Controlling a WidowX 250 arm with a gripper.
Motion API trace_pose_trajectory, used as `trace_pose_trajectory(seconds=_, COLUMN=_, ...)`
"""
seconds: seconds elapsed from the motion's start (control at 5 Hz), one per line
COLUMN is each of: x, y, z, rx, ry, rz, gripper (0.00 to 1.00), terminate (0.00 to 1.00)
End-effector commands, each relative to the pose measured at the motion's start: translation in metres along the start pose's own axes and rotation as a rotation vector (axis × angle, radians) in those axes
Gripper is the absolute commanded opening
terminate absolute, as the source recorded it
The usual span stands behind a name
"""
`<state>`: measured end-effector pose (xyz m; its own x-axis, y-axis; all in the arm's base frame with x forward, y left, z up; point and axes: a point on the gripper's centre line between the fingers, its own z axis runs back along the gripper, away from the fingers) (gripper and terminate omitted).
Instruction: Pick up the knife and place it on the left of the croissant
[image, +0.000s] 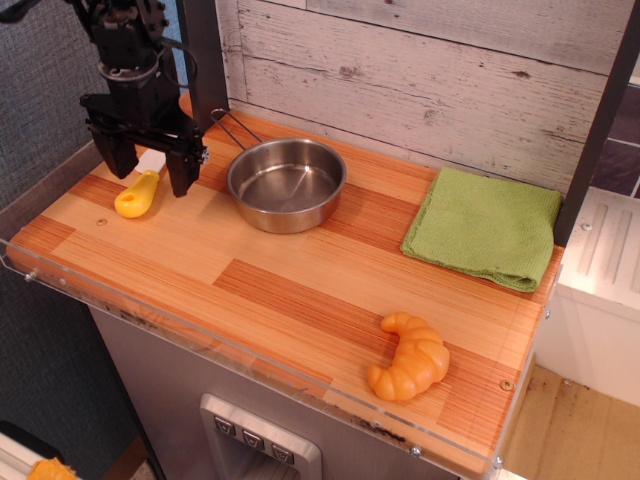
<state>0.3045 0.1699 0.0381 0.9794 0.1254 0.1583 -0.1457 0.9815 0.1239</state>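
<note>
The knife (137, 195) lies at the back left of the wooden counter, yellow handle toward the front, its white blade mostly hidden behind my gripper. My gripper (153, 169) is open, black fingers pointing down, straddling the knife's blade end just above the counter. One finger (183, 170) is right of the knife, the other on its left. The croissant (409, 356), glossy orange-yellow, lies near the front right edge, far from the gripper.
A steel pan (287, 183) with a wire handle sits just right of the gripper. A folded green cloth (487, 226) lies at the back right. A clear plastic rim (200, 335) runs along the counter's front edge. A wooden plank wall stands behind.
</note>
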Motion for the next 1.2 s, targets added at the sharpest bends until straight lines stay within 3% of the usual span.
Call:
trace_pose_trajectory(seconds=0.0, x=-0.014, y=0.029, z=0.003, rx=0.019, ry=0.048, rz=0.072, gripper=1.0, terminate=0.0)
trace_pose_trajectory(seconds=0.4, x=-0.016, y=0.029, z=-0.017, rx=0.022, ry=0.151, rz=0.08, gripper=1.0, terminate=0.0)
trace_pose_trajectory(seconds=0.6, x=-0.016, y=0.026, z=-0.022, rx=0.017, ry=0.166, rz=0.08, gripper=0.0, terminate=0.0)
trace_pose_trajectory(seconds=0.8, x=-0.015, y=0.023, z=-0.015, rx=0.004, ry=0.131, rz=0.076, gripper=0.0, terminate=0.0)
trace_pose_trajectory(seconds=1.0, x=-0.015, y=0.017, z=0.007, rx=0.008, ry=0.091, rz=0.082, gripper=0.0, terminate=0.0)
